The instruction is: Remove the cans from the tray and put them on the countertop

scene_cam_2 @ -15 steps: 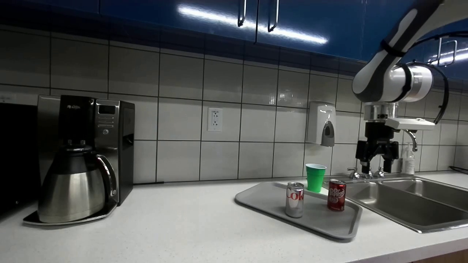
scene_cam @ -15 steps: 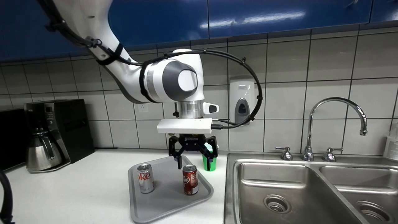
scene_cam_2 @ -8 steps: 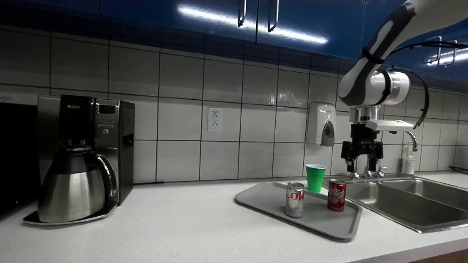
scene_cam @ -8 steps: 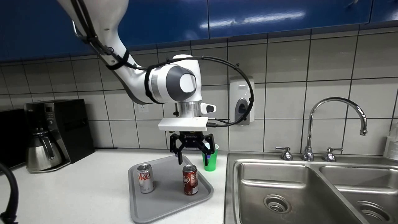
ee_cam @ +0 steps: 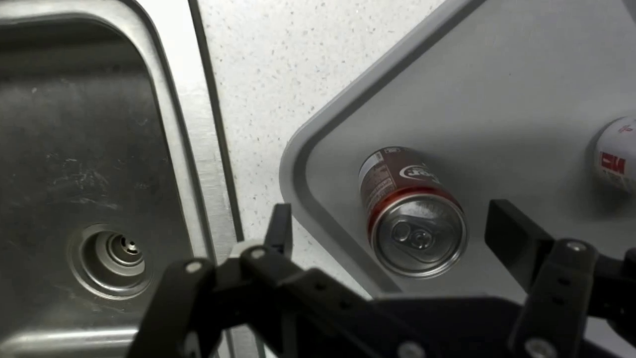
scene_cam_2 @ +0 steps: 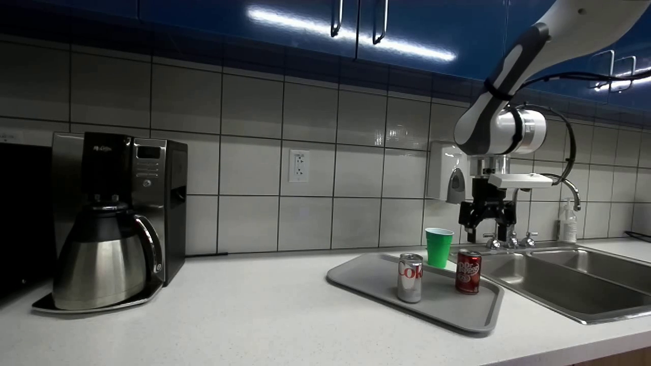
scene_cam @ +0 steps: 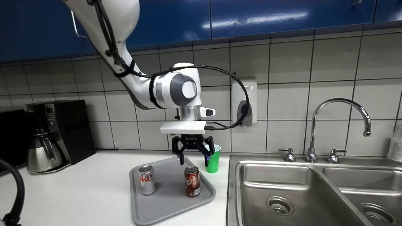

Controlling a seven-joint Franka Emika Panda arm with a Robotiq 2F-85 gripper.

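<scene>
The dark red-brown can [scene_cam: 192,182] stands upright on the grey tray [scene_cam: 166,205] in both exterior views, near the sink-side corner [scene_cam_2: 468,273]. The silver-white can [scene_cam: 147,181] stands upright on the tray away from the sink [scene_cam_2: 410,279]. My gripper [scene_cam: 194,162] is open and empty. It hangs above the height of the cans, behind the red-brown can in an exterior view [scene_cam_2: 486,236]. In the wrist view the red-brown can [ee_cam: 415,223] shows between the open fingers, below them and untouched. The silver-white can [ee_cam: 618,156] is cut off at the right edge. White countertop [scene_cam: 78,191] surrounds the tray.
A green cup [scene_cam: 213,162] stands by the tray's back edge, partly behind a finger. The steel sink [scene_cam_2: 554,282] adjoins the tray's side, with a faucet [scene_cam: 337,101] behind it. A coffee maker [scene_cam_2: 109,223] stands at the far left; a soap dispenser [scene_cam_2: 447,173] is on the wall.
My open gripper has moved leftward in one exterior view, farther away in the view where it looks smaller. The cans, tray and cup have not moved.
</scene>
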